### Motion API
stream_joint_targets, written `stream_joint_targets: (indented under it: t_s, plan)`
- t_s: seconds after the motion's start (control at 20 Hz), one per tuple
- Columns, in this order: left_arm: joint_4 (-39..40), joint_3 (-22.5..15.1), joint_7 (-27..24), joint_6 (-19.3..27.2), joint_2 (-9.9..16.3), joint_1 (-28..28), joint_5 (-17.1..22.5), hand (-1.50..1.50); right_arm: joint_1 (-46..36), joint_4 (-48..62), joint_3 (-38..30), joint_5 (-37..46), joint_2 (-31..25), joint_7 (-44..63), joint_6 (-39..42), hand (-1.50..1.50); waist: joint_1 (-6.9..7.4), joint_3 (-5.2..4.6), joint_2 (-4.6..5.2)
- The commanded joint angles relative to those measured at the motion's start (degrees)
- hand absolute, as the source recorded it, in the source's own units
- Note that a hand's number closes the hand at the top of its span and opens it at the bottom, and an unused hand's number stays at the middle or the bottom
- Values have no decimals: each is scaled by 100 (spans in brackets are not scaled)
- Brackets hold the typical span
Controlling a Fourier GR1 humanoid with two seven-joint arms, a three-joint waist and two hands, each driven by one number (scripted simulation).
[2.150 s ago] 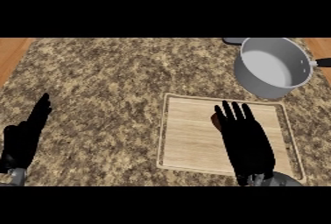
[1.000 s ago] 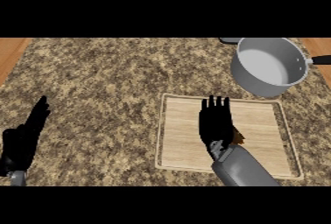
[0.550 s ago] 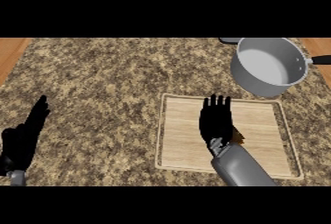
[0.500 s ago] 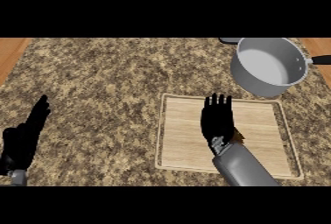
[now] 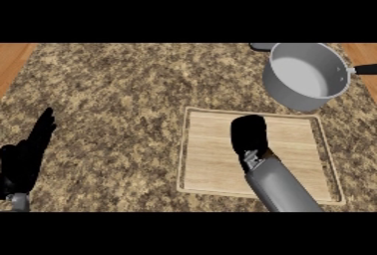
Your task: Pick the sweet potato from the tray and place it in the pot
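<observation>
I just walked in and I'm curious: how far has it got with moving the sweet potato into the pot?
Nothing is finished: the pot looks empty. The right hand is curled over the middle of the wooden tray, apparently closing on the sweet potato, which it hides. Lifting and dropping it in the pot remain. The left hand rests open at the left.

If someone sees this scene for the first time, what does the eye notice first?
First, the right hand, curled over the middle of the wooden tray; whatever lies under it is hidden. Next, the grey pot at the counter's far right, beyond the tray. The left hand rests open at the left edge.
</observation>
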Motion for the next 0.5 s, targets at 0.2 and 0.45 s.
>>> stream_joint_targets:
  t_s: [0.2,0.45]
  plan:
    - [502,336,-360,-265,-126,-127,-157,0,320,-385,-86,249,-373,-549,46,150,-41,18,32]
    - [-567,121,253,-245,-248,328,-222,0,766,-635,-20,52,-232,-863,-271,150,-34,21,16]
